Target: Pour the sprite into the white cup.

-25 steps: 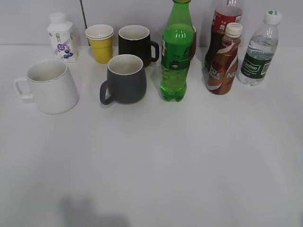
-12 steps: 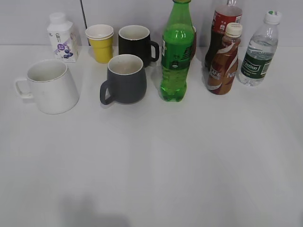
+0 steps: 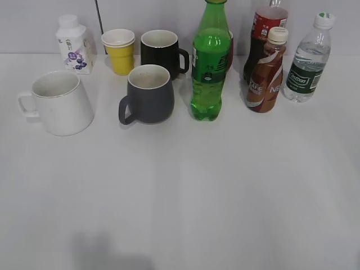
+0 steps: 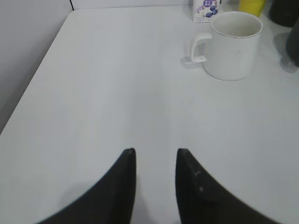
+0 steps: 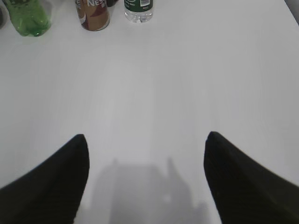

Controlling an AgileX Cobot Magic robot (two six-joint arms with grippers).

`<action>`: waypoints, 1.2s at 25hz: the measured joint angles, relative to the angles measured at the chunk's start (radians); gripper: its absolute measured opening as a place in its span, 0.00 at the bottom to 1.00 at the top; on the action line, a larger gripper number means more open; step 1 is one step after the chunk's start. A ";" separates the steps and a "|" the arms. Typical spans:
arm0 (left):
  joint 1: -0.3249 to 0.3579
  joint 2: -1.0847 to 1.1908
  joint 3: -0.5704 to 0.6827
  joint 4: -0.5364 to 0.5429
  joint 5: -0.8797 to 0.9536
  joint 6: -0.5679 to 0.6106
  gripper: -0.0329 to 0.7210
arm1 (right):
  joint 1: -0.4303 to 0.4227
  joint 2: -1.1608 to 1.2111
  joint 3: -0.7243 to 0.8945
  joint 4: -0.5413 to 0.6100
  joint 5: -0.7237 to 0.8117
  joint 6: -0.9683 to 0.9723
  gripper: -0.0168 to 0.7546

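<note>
Both arms wait at the near edge, nothing held, the pour not begun.

The sprite (image 3: 208, 64) stands upright at the far middle of the table (image 3: 225, 191), just right of the dark grey mug (image 3: 147, 94) and left of the brown coffee bottle (image 3: 266, 71); the white cup (image 3: 59, 102) sits well apart at the far left, handle turned left. The left gripper (image 4: 155, 161) has its jaws narrow, a slim gap between them and nothing in it; the right gripper (image 5: 146, 144) is spread wide and empty. The bottle looks nearly full, so probably heavy, its thin plastic smooth and somewhat yielding (a grip around the labelled middle seems safest). Its cap is cut off by the top edge of the exterior view, so whether it is on cannot be told; the right wrist view shows only its base (image 5: 26, 16).
</note>
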 joint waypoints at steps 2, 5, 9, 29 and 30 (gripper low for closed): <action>0.000 0.000 0.000 0.000 0.000 0.000 0.35 | 0.000 0.000 0.000 0.000 0.000 0.000 0.77; 0.000 0.000 0.000 0.000 0.000 0.000 0.35 | 0.000 0.000 0.000 0.000 0.000 0.000 0.77; 0.000 0.000 0.000 -0.004 0.000 0.000 0.35 | 0.000 0.000 0.000 0.000 0.000 0.000 0.77; 0.000 0.351 0.082 -0.039 -1.130 0.000 0.35 | 0.000 0.000 0.000 0.003 0.000 0.000 0.77; 0.000 0.434 0.093 -0.033 -1.185 0.000 0.35 | 0.000 0.000 0.000 0.003 0.000 0.000 0.77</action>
